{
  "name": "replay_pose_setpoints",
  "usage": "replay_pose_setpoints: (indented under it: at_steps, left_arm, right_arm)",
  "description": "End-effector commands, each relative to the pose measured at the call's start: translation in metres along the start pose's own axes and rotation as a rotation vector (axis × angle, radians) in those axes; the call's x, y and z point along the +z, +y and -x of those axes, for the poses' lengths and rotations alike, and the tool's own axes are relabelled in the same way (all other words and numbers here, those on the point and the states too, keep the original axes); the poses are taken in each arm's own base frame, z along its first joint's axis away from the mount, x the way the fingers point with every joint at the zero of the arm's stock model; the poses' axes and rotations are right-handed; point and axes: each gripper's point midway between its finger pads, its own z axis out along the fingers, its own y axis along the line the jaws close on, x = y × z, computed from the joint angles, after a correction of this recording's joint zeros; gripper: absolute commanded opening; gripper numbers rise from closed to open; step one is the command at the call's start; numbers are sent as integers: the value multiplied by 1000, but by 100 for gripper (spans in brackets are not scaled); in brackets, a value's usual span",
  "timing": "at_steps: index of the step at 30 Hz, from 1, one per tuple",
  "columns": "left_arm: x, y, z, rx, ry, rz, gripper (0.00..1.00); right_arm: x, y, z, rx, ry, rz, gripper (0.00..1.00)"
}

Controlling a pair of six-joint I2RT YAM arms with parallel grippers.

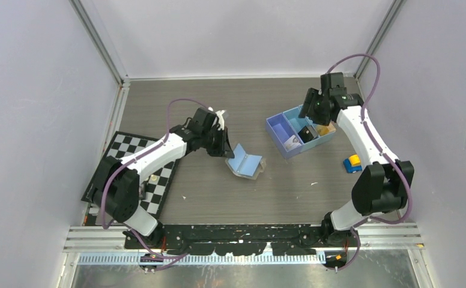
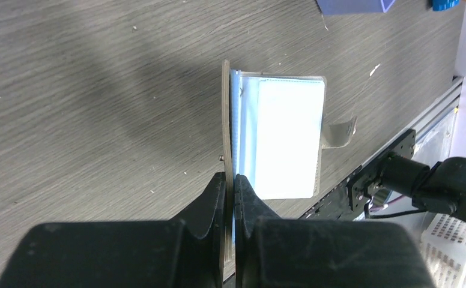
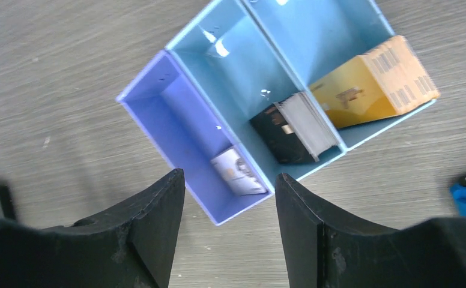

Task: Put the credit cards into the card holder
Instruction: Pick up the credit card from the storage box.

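On the grey wood-grain worktop (image 1: 218,102), boxed in by pale lilac walls (image 1: 38,90), the card holder (image 1: 245,161) lies open at the centre of the top view, one flap upright and pinched in the closed left tool (image 2: 230,180). At upper right the right tool (image 3: 229,177) hangs with jaws spread over the blue tray (image 3: 158,120), whose compartments hold the credit cards (image 3: 372,81), orange and whitish among them.

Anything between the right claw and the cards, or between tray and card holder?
Nothing visible. The open right claw hangs over the tray, open on top, with the whitish card and orange card leaning inside. Only table surface lies between tray and card holder, gripped by the left claw.
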Motion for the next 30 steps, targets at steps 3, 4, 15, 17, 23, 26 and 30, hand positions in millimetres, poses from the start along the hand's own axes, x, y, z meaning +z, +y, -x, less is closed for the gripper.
replay_pose_setpoints:
  at_steps: [3, 4, 15, 17, 23, 26, 30]
  left_arm:
    - [-6, 11, -9, 58, 139, 22, 0]
    - [-4, 13, -10, 61, 141, 15, 0]
    - [-13, 32, -9, 137, 120, 78, 0]
    - [-12, 33, -13, 134, 140, 74, 0]
    - [-14, 29, -14, 137, 155, 56, 0]
    - [-14, 29, -15, 137, 159, 56, 0]
    - [-14, 28, -16, 138, 162, 47, 0]
  right_arm:
    - [14, -22, -7, -86, 80, 6, 62]
    - [15, -23, -7, -90, 70, 4, 62]
    - [14, -97, 31, -135, -40, -392, 62]
    - [18, -98, 43, -142, -37, -389, 63]
    - [29, -132, 36, -151, 118, -433, 63]
    - [34, -138, 31, -123, 154, -339, 63]
    - [34, -132, 27, -155, 185, -237, 63]
